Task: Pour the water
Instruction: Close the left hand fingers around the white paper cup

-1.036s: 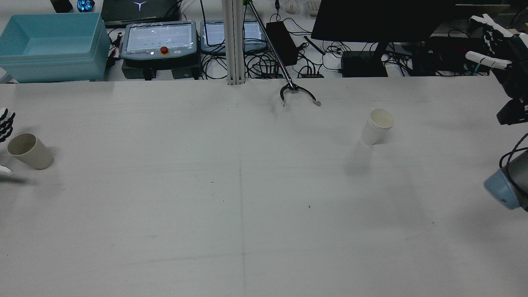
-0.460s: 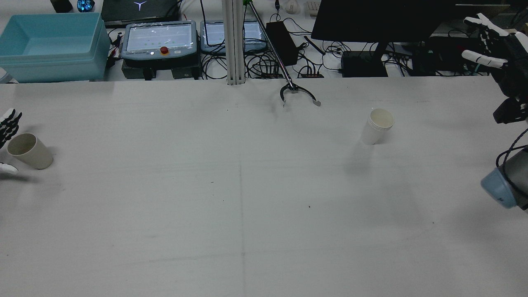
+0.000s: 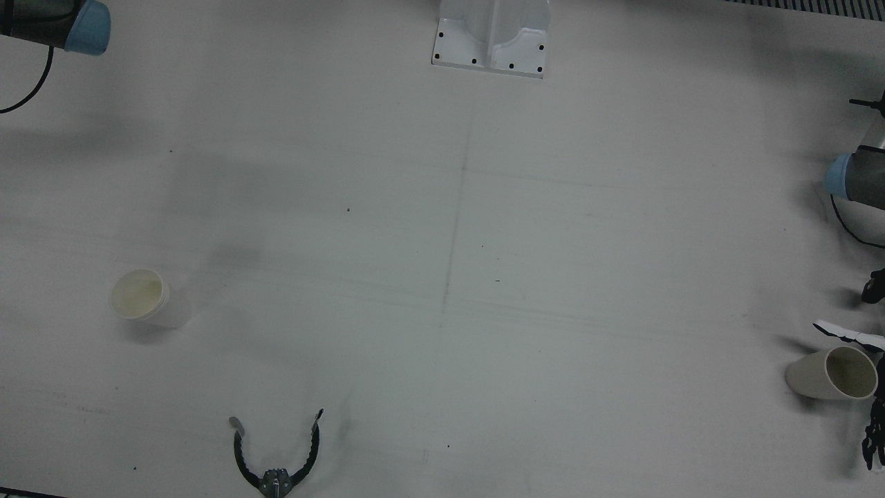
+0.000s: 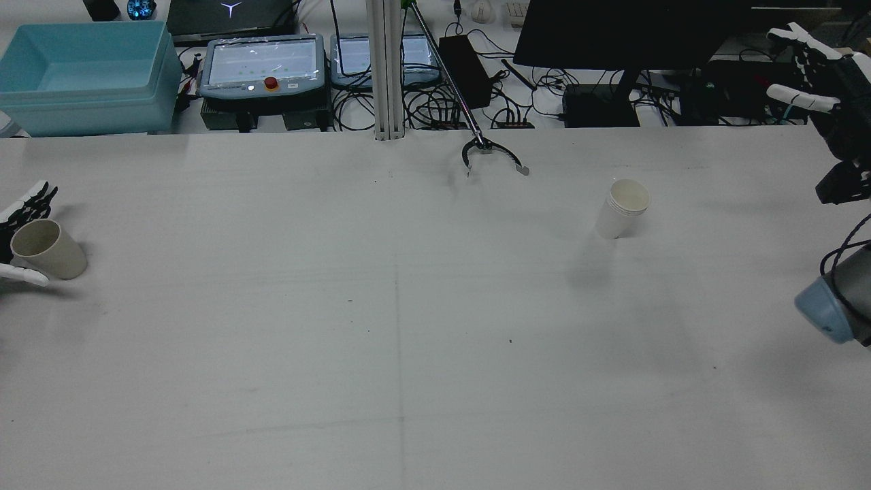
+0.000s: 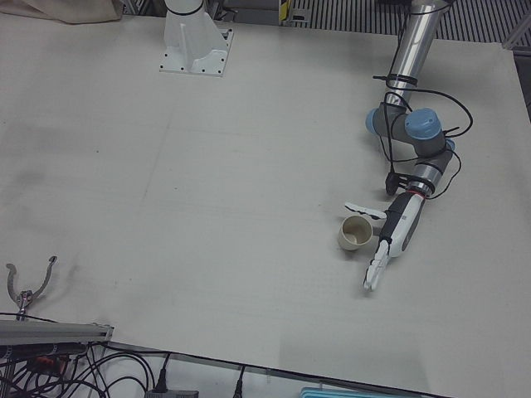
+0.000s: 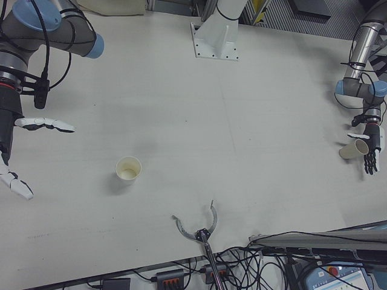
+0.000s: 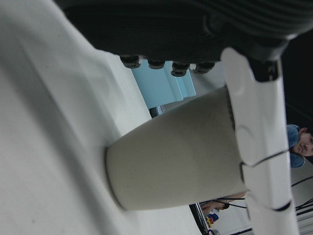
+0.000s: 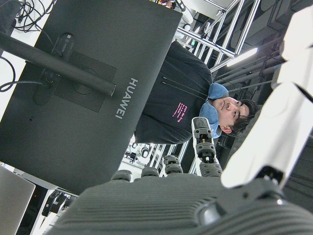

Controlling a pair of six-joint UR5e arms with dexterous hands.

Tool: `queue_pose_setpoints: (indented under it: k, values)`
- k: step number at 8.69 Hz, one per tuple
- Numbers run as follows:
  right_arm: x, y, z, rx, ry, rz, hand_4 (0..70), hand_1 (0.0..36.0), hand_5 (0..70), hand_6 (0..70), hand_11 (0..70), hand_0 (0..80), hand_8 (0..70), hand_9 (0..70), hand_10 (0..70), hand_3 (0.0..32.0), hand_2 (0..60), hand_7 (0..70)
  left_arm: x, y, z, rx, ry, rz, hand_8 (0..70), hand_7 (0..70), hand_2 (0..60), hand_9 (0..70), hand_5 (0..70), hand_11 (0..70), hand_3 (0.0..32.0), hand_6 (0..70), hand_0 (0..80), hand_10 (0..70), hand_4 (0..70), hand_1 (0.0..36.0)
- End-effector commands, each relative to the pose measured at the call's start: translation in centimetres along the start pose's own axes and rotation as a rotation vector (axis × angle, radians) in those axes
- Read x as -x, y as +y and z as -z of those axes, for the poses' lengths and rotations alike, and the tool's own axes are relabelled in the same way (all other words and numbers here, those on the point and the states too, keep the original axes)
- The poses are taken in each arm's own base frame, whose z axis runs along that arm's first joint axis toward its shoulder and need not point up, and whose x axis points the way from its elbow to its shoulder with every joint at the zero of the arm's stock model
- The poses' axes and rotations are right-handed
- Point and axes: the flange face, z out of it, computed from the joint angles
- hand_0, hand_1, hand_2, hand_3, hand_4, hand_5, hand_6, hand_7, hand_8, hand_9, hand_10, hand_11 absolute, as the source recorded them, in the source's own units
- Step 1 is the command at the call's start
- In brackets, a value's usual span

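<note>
A beige cup [image 4: 49, 250] stands at the table's left edge, seen also in the left-front view as the beige cup [image 5: 355, 234]. My left hand [image 5: 397, 234] is open beside it, thumb on one side and fingers [image 4: 33, 203] on the other, so the cup sits between them. In the left hand view the thumb lies along the beige cup [image 7: 181, 156]; a firm grip cannot be made out. A white paper cup [image 4: 622, 207] stands upright on the right half. My right hand [image 4: 827, 88] hangs open high above the table's right edge, far from the white cup [image 6: 128, 169].
A black reacher claw [image 4: 491, 155] lies at the table's far edge near the middle. Behind the table are a blue bin [image 4: 88, 75], teach pendants [image 4: 262, 64], cables and a dark monitor [image 4: 626, 30]. A white pedestal [image 3: 492, 34] stands on the robot's side.
My left hand has slid in from the edge, so its fingers and thumb now flank the beige cup. The right hand has barely shifted. Both cups stay put.
</note>
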Motion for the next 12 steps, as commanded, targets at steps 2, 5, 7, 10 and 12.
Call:
queue_pose_setpoints:
  k: [2,5,7,10,12]
  values:
    - [-0.24,-0.08,-0.07,-0.001,0.002,0.000,6.8,11.9,12.7,1.7,0.0,43.7,0.0,0.3,0.0,2.8,14.9,8.8,0.35,0.74,-0.91,0.007,-0.007,0.003,0.0,6.9,2.4,0.0,1.2,3.6,0.0,0.0,53.2,1.0,6.6,19.8]
    - [-0.16,-0.19,-0.01,-0.003,0.001,0.001,6.5,11.9,12.8,1.6,0.0,43.6,0.0,0.3,0.0,2.8,14.8,8.7,0.51,1.11,-1.08,0.011,-0.012,0.005,0.0,7.4,0.6,0.0,4.0,4.1,0.0,0.0,54.6,1.4,11.4,20.1]
    - [-0.08,-0.23,-0.02,-0.004,-0.001,0.001,6.4,11.9,12.7,1.6,0.0,43.6,0.0,0.3,0.0,2.8,14.9,8.7,0.52,1.07,-1.04,0.007,-0.014,0.005,0.0,7.7,0.4,0.1,3.8,4.7,0.0,0.0,55.3,1.7,12.5,20.5]
    - [0.03,-0.19,-0.04,-0.003,-0.003,0.001,6.5,11.9,12.5,1.5,0.0,43.5,0.0,0.3,0.0,3.0,14.9,8.7,0.52,1.44,-1.30,0.007,-0.017,0.007,0.0,8.8,0.5,0.3,8.8,4.8,0.0,0.8,55.5,2.0,22.4,19.6]
    - [-0.08,-0.21,-0.03,-0.003,-0.001,0.001,6.9,11.8,12.6,1.6,0.0,43.3,0.0,0.3,0.0,2.8,15.1,8.6,0.53,1.38,-1.23,-0.002,-0.022,0.005,0.2,17.3,9.4,2.0,24.5,6.9,0.0,6.0,57.2,3.7,42.5,21.6]
